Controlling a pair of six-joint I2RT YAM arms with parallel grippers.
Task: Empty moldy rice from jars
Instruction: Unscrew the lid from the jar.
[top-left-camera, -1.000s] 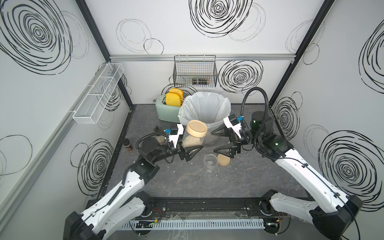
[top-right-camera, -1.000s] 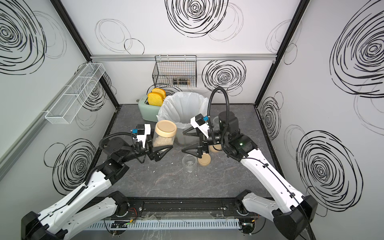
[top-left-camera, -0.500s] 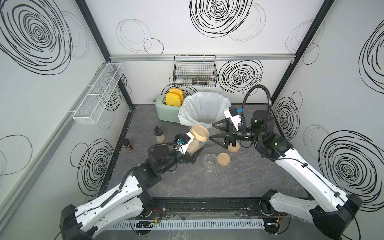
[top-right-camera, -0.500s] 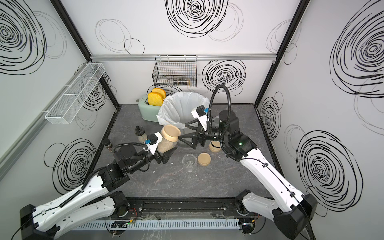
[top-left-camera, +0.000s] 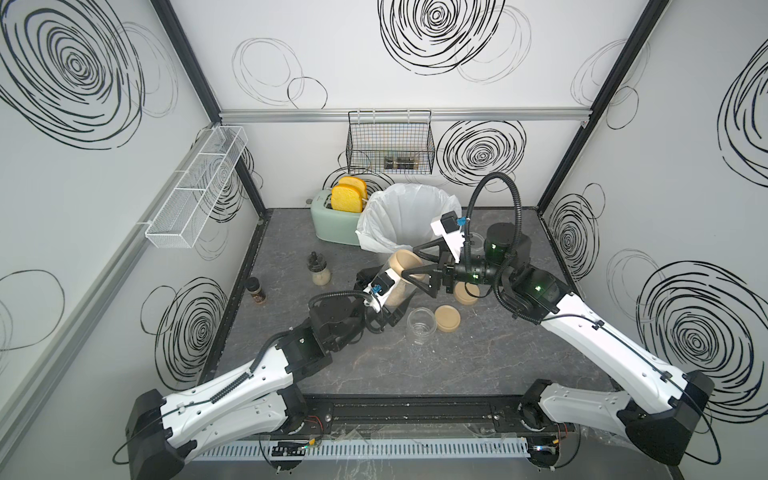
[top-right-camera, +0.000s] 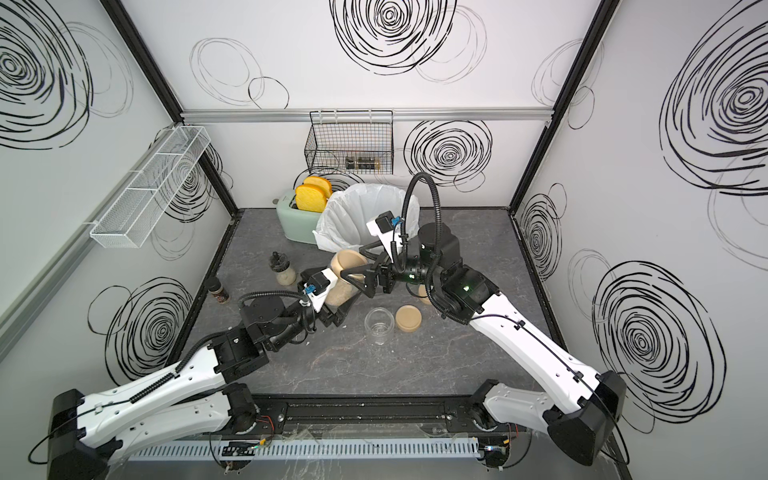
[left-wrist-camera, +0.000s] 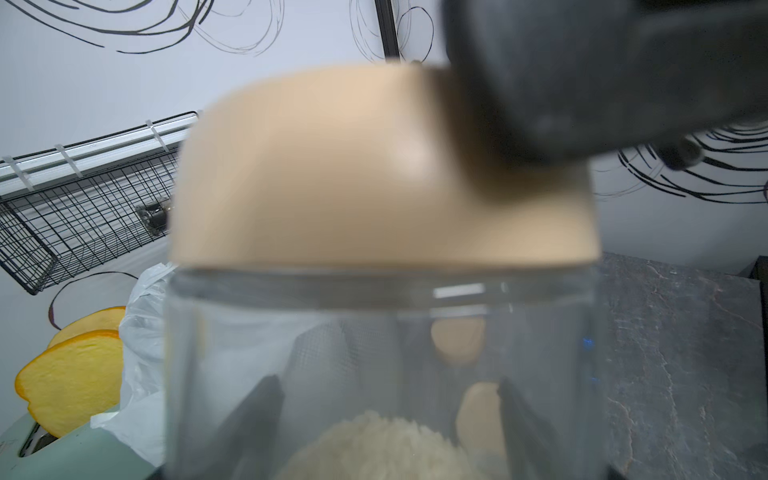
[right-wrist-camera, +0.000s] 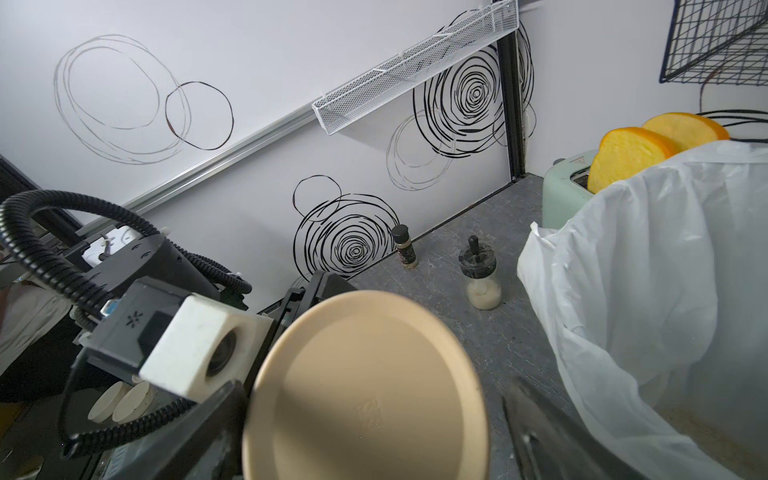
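Right wrist view: looking almost square onto tan lid (right-wrist-camera: 365, 386) of tilted jar (top-left-camera: 397, 286), with right claw (right-wrist-camera: 374, 440) spread wide on either side of the rim, gripping nothing. In both top views, clamped around the clear body by left claw (top-left-camera: 384, 301) and leaned lid-first toward the right arm, long axis running from 1 claw to the other. Inside, moldy rice (left-wrist-camera: 374, 444) heaped low at the base end, away from the lid. Lid directly ahead of the open jaws, so right arm nearer for the cap, left arm on the body. Likely next, judging by the alignment: closing on the rim and twisting the cap off. Just behind the pair, white-lined bin (top-left-camera: 374, 224), close enough for the pour. Elsewhere on gray surface (top-left-camera: 478, 365): empty jar (top-left-camera: 421, 328) upright with loose lid (top-left-camera: 447, 318) just beside it, and 3rd jar (top-left-camera: 465, 293), lid off, partly hidden under the right arm. Possible snag: off-centre closing slipping off the smooth rim.
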